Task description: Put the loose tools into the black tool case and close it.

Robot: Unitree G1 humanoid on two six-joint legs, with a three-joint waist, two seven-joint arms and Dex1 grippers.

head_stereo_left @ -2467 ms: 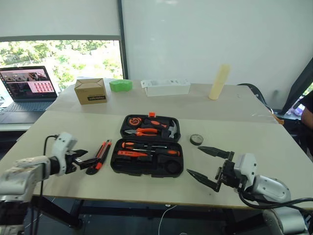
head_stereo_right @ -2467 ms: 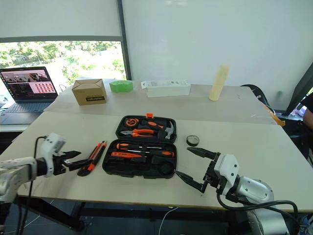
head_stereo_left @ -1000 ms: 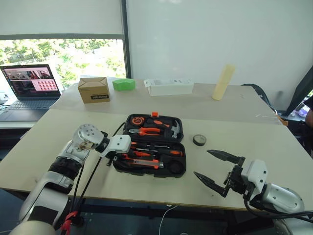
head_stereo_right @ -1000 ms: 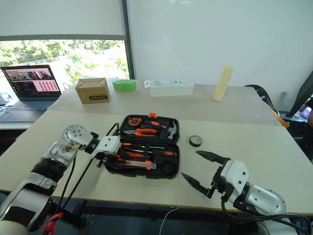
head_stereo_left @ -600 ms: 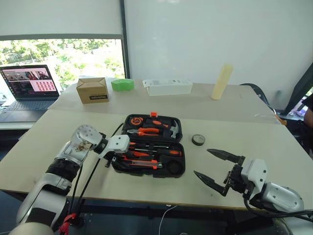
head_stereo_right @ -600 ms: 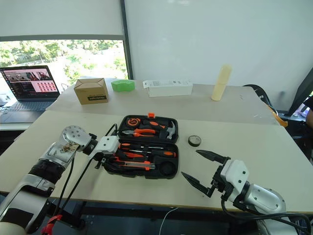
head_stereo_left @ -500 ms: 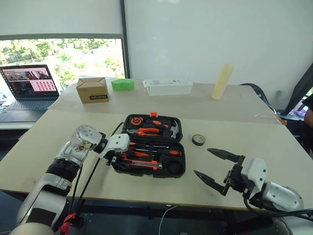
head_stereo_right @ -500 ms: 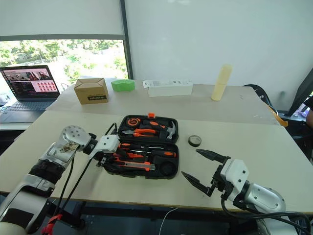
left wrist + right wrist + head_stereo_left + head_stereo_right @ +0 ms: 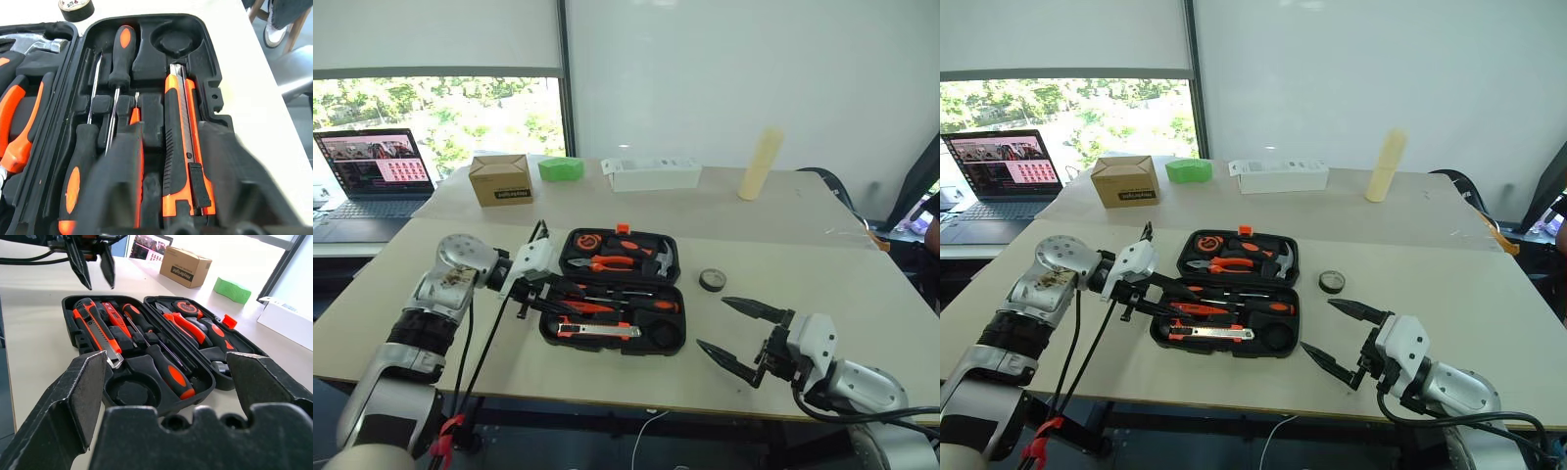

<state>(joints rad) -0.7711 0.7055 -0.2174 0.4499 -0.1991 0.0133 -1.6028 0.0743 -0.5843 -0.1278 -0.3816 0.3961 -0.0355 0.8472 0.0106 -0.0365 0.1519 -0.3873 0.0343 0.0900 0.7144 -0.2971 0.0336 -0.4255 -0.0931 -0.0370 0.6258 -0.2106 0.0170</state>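
One loose item is left out in the eye views: the tape roll (image 9: 710,280), on the tabletop just right of the open case (image 9: 607,350). It lies just ahead of your right hand (image 9: 712,322), which is spread wide and empty, and that hand is nearer. Your left hand (image 9: 558,291) hovers over the left edge of the case's near half. Left wrist view: a knife (image 9: 183,147) is seated lengthwise in its slot. Right wrist view: the left hand's fingers (image 9: 79,262) are parted and hold nothing.
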